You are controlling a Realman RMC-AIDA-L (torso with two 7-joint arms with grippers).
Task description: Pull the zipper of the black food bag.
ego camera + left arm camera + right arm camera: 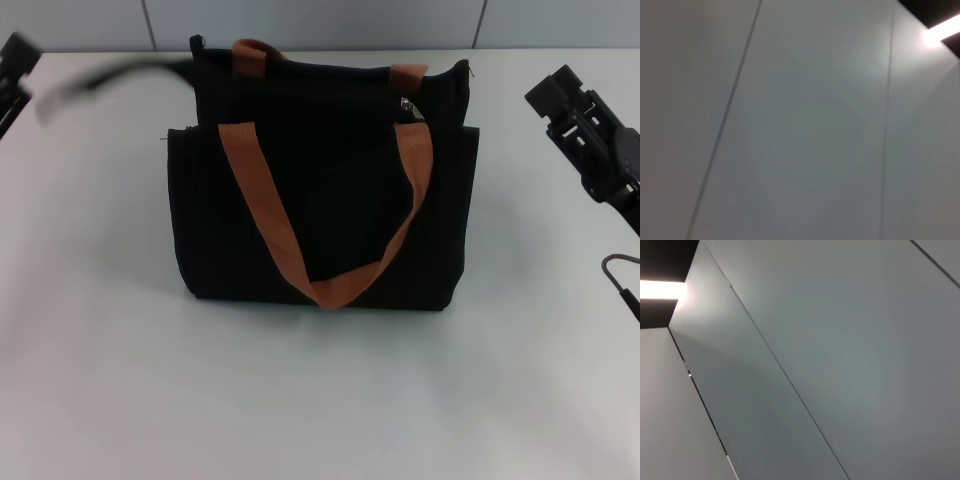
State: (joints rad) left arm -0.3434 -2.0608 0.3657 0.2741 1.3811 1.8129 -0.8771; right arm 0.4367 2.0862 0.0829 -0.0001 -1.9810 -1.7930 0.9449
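Note:
The black food bag [340, 215] stands upright in the middle of the white table in the head view. Its front orange-brown handle [258, 195] hangs down over the front face, and the rear handle [252, 50] shows at the top edge. The small silver zipper pull [408, 107] sits near the right end of the bag's top edge. My left gripper [14, 62] is at the far left edge, well away from the bag. My right gripper [585, 125] is raised at the far right, also apart from the bag. Both wrist views show wall panels and a bright light.
A blurred black strip [110, 78] reaches from the bag's upper left corner toward the left. A thin dark hooked cable [620, 275] hangs below my right arm. The white table [300, 400] extends in front of the bag.

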